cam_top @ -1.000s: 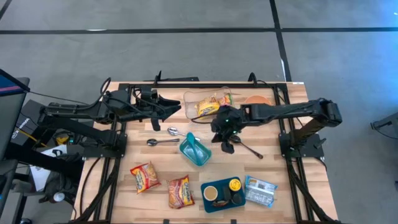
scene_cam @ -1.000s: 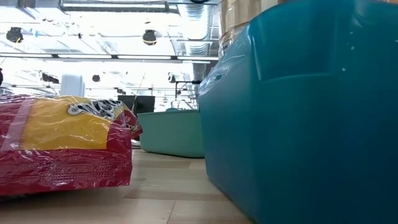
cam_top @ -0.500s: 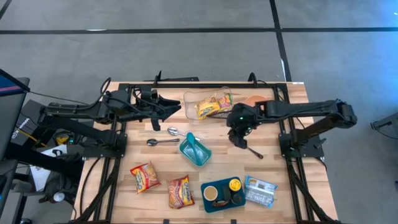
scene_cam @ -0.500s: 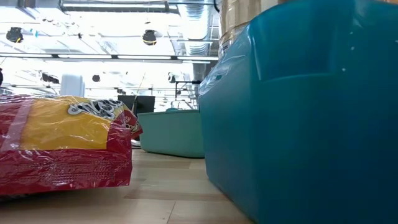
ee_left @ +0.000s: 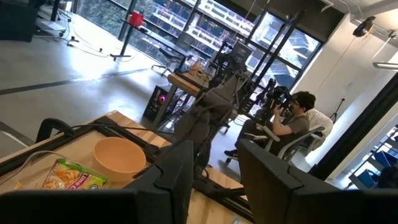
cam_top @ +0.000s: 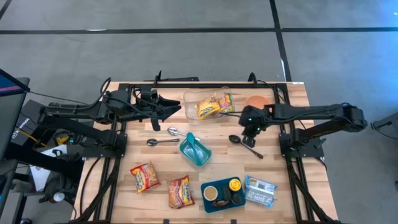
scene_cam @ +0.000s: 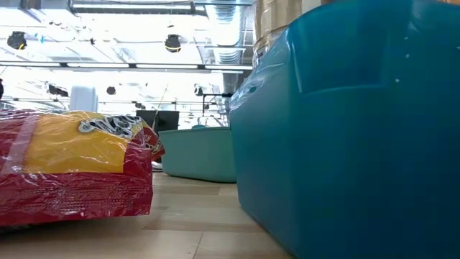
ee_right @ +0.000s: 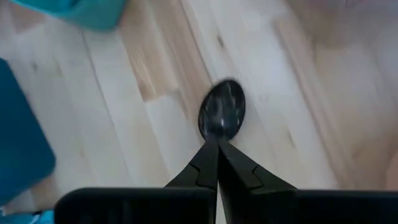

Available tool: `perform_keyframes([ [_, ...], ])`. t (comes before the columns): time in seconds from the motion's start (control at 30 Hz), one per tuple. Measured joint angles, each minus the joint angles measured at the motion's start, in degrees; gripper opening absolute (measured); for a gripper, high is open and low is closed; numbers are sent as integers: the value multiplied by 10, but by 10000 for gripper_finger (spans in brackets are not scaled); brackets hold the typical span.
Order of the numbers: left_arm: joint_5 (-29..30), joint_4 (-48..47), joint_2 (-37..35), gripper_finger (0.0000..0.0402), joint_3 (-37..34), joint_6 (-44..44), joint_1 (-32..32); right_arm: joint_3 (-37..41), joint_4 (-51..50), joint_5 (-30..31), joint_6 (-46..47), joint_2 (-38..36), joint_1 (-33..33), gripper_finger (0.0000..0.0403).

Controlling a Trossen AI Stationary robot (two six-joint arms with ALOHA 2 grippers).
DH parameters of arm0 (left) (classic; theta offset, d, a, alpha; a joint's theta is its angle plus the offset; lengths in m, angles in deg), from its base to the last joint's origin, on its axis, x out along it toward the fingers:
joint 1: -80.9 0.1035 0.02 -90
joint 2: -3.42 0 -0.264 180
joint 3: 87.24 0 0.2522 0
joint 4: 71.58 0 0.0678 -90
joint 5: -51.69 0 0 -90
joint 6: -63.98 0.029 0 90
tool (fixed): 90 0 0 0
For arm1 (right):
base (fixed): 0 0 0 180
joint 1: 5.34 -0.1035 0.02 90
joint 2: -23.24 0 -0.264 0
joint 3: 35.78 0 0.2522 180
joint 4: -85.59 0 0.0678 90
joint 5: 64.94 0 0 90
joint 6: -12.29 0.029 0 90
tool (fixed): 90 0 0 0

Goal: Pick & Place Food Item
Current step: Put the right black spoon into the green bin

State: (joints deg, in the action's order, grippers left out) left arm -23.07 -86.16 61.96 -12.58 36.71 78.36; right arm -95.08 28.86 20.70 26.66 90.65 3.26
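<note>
Already two snack packets sit in the clear tray point(cam_top: 190, 99) far on the surface; two red packets point(cam_top: 144, 177) remain near-left. Right end effector point(cam_top: 250, 129) together, empty (over black spoon point(cam_top: 245, 145)); left end effector point(cam_top: 176, 107) apart, idle.

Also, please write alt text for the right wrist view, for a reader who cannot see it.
The right gripper, shut and empty, points at a dark spoon lying on the wooden table. Teal containers show at two edges of the picture.

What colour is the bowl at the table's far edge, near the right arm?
The bowl is orange, plain with no pattern. It shows best in the left wrist view, beside the clear container.
</note>
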Motion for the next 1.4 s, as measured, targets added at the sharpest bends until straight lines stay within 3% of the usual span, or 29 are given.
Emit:
perform_keyframes([
  [0.3,0,-1,0,123,0,0,0,67,0,0,37,60,1,0],
  [0.73,2,0,0,123,0,0,0,71,2,-3,38,144,1,0],
  [1.4,2,0,0,123,0,0,0,71,47,-31,97,114,-34,3],
])
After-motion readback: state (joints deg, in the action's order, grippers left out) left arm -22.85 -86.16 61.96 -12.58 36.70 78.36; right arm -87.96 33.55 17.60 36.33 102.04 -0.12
